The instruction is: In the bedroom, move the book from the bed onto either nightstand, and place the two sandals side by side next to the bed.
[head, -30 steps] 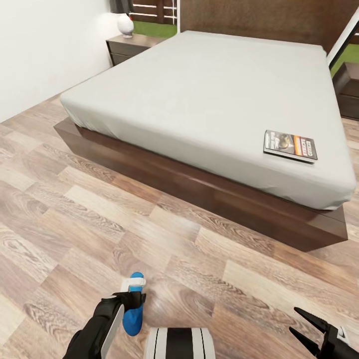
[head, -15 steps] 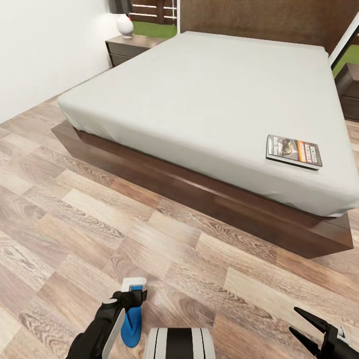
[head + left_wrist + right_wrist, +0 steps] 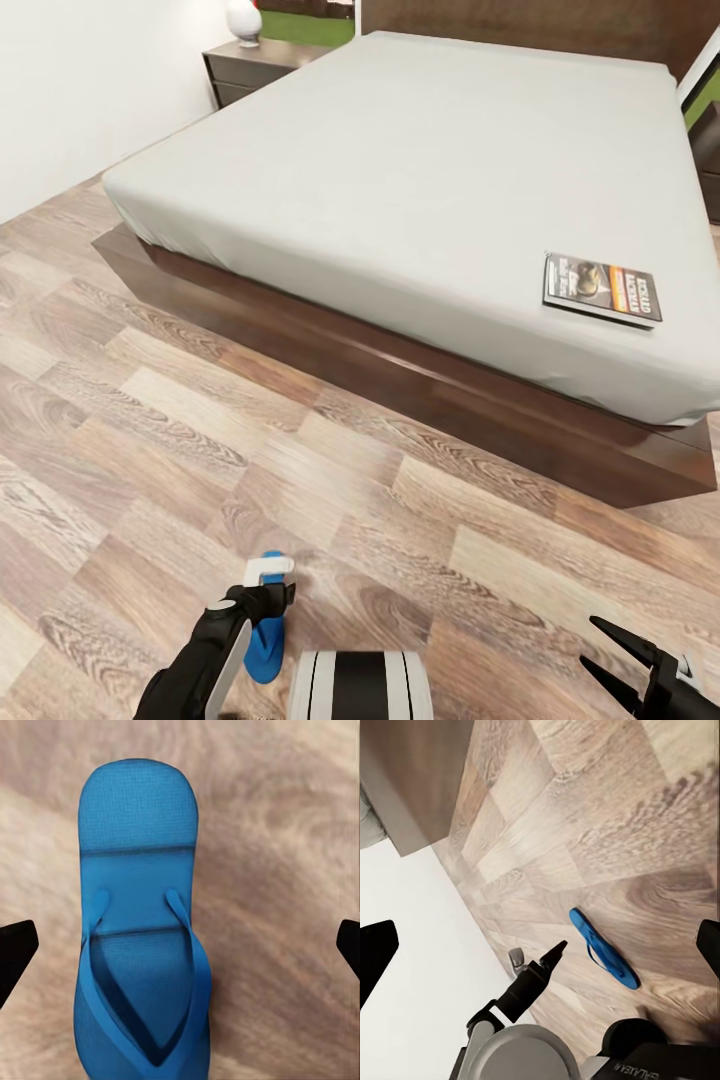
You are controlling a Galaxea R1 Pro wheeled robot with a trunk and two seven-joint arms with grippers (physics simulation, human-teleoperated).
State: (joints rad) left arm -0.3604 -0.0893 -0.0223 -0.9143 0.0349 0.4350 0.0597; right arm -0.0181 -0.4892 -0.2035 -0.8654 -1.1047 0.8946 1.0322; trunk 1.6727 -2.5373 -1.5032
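1. Blue sandal (image 3: 142,930) lies flat on the plank floor (image 3: 150,420), directly under my left gripper (image 3: 262,598); its long axis runs crosswise to the line between my fingertips.
2. Left gripper spread wide, tips either side of the sandal, not touching. Left arm is clearly nearer.
3. Right gripper (image 3: 625,665) is spread, holds nothing, well apart.
4. Head view adds the book (image 3: 602,289) on the bed (image 3: 400,180); right wrist view shows the sandal's full outline.

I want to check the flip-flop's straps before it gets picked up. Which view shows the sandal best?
The left wrist view: the blue sandal lies straight below, straps and sole plain. The head view has it partly behind the left gripper. The right wrist view shows it small, lying on the floor.
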